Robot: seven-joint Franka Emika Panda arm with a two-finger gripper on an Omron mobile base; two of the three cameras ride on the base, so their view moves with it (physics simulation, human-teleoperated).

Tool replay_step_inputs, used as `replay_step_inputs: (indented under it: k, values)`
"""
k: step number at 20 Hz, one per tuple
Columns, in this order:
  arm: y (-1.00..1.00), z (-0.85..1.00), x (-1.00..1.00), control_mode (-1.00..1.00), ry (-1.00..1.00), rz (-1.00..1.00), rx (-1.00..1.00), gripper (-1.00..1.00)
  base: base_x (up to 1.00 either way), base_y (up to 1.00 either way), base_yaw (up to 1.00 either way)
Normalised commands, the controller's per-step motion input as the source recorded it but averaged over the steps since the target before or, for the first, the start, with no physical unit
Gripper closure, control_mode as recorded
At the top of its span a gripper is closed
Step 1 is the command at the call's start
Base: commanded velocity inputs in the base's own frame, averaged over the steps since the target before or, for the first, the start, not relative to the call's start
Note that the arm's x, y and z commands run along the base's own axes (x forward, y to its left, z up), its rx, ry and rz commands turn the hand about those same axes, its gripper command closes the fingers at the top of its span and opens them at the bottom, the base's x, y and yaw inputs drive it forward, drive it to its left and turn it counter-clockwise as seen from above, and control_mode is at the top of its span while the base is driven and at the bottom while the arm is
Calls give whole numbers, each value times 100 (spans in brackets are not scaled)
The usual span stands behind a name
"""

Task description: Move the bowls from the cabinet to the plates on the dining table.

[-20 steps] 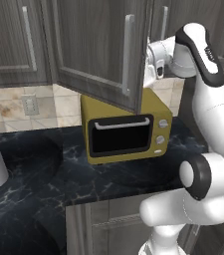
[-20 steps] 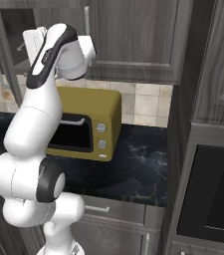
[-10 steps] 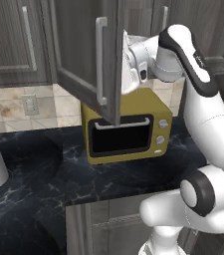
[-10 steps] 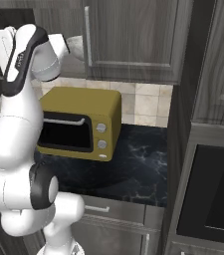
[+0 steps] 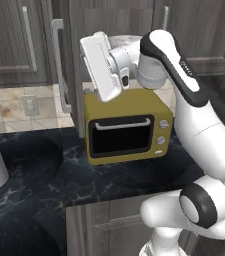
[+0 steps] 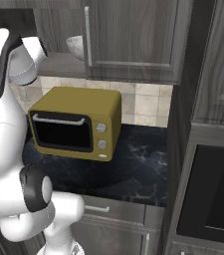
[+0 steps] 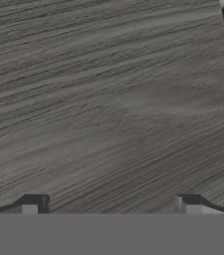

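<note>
End effector (image 7: 108, 205) is hanging spread wide w/ nothing between its tips, facing the cabinet (image 5: 74, 65) door's wood grain. One bowl (image 6: 75, 46) is sitting on the cabinet shelf above the yellow microwave (image 6: 76, 122).

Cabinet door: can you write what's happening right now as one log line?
stage: opening cabinet | door: swung open edge-on | hand: open, empty, facing wood grain | bowl: on shelf, untouched | microwave: on counter below
</note>
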Motion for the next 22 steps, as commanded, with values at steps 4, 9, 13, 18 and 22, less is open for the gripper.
replay_step_inputs:
  k: [4,9,13,18,22]
  values:
    - [28,0,0,-100,0,0,-2,-100,0,0,0]
    - [0,-5,0,-100,-2,0,-6,-100,0,0,0]
    - [-33,-5,-41,-100,-11,-1,-6,-100,0,0,0]
    - [-45,0,-88,-100,-24,-10,-11,-100,0,0,0]
    - [-61,0,-77,-100,-26,-15,-16,-100,0,0,0]
